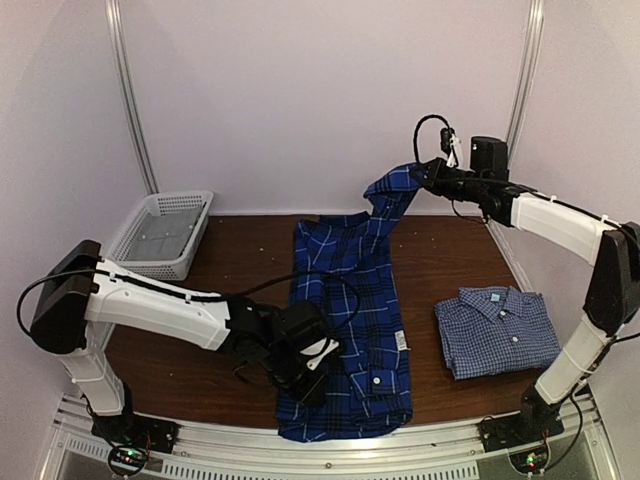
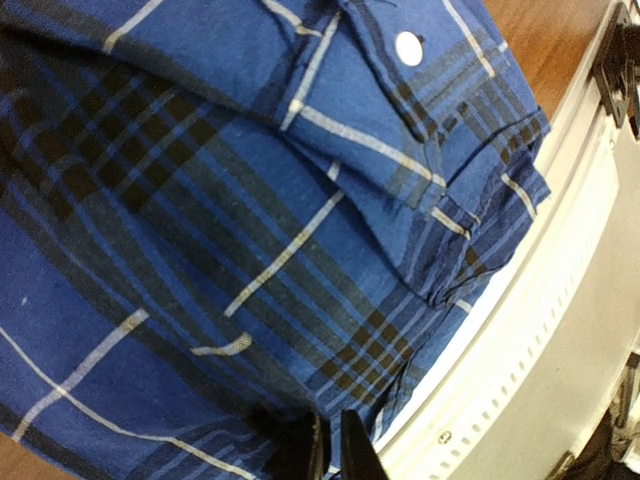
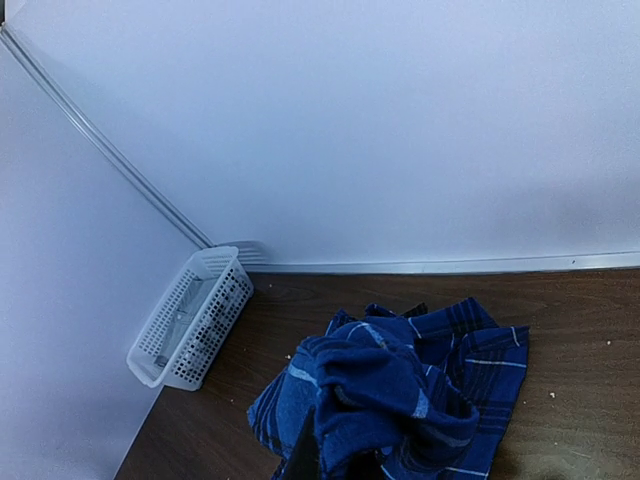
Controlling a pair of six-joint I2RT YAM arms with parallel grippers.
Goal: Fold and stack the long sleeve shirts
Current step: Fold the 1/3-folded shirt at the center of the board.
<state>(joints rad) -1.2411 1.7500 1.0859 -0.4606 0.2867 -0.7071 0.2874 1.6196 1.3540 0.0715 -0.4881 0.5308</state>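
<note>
Overhead view: the plaid shirt (image 1: 345,300) lay lengthwise down the middle of the table (image 1: 440,255), its near hem hanging over the front edge. Its far end was lifted off the wood in the closed right pincer (image 1: 420,178). The left pincer (image 1: 310,365) rested on the shirt's near left side. The checked shirt (image 1: 495,330) sat folded at the right, well apart, and a white basket (image 1: 160,235) stood at the far left. Only this view showed both shirts and the overhang. My worry was that a pull from the raised end would drag the near end askew, or that the hem would slide off the front.

Left wrist view: a cuff with its button (image 2: 408,47) lay on the plaid shirt (image 2: 200,250) beside the white front rail (image 2: 520,350), a detail the overhead barely gave. The left pincer (image 2: 335,455) showed tips close together at the bottom edge; I could not tell whether they gripped cloth. If not, nothing anchored the near end.

Right wrist view: the plaid shirt (image 3: 400,390) bunched thickly at the right pincer (image 3: 325,455). Such a wad could fold crooked or slip.
</note>
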